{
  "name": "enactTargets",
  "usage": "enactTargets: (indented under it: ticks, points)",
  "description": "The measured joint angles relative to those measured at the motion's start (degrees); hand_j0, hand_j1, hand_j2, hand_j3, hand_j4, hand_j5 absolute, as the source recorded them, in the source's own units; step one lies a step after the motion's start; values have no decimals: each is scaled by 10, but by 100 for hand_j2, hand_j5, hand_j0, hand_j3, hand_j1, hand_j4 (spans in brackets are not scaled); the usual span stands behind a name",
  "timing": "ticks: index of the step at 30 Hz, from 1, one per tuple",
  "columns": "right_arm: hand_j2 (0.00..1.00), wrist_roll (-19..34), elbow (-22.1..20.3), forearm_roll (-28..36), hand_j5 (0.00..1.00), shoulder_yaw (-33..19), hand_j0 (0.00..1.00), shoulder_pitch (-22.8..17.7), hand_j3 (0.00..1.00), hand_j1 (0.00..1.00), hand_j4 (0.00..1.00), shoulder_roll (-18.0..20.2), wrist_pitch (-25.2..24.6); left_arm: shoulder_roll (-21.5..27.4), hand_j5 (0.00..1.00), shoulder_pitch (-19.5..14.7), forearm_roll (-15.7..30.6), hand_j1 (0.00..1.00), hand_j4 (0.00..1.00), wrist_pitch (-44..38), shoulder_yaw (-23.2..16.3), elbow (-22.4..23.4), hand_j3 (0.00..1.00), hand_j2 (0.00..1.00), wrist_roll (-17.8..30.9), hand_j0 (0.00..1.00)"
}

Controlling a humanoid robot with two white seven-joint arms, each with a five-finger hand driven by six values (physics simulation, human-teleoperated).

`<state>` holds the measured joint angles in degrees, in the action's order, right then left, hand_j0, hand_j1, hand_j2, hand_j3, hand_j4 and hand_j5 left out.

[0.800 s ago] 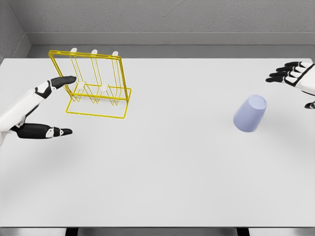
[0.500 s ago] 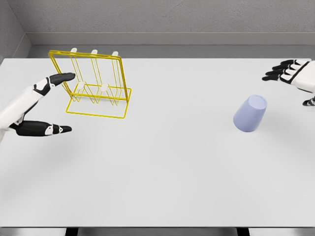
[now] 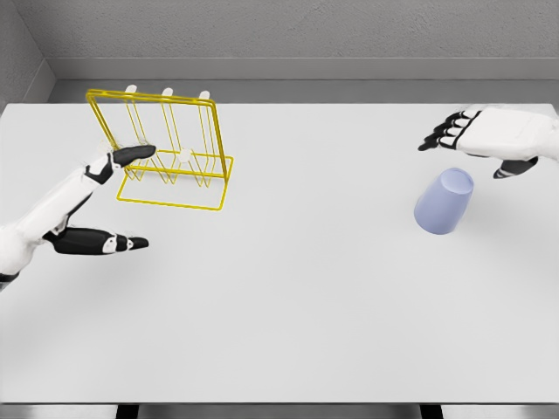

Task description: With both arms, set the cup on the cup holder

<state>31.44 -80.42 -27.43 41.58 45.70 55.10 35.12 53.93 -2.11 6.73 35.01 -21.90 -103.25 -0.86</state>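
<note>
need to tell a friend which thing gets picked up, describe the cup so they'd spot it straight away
Start at the wide white table and look to its right side, far from the yellow wire cup holder on the left. There, just below the right hand, sits the pale lavender cup, upside down. It is the only solid, smooth, tapered object there; the holder is thin wire.

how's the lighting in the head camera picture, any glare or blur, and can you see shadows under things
Head view: even, diffuse light, no glare on the white table. Only faint soft shadows under the lavender cup, the left hand and the right hand. Everything is sharp; the thin yellow wire cup holder reads clearly.
</note>
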Motion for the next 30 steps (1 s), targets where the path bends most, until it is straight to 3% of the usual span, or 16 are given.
enactTargets:
  ticks: [14, 20, 23, 30]
  points:
    - [100, 2, 53, -30, 100, 42, 100, 1, 100, 100, 100, -30, 0, -17, 100, -18, 28, 100, 100, 0, -125, 0, 100, 100, 0, 100]
    - [100, 1, 39, -26, 100, 42, 100, -3, 100, 100, 100, -31, -5, -16, 100, -41, 108, 100, 100, 0, -163, 0, 100, 100, 1, 100]
    - [100, 1, 27, -26, 100, 43, 100, -5, 100, 100, 100, -28, -5, -14, 100, -77, 151, 100, 100, 0, -185, 0, 100, 100, 2, 100]
    - [100, 2, 21, -31, 100, 41, 100, -6, 100, 100, 100, -23, -2, -12, 100, -110, 198, 100, 100, -11, -238, 1, 100, 100, 4, 100]
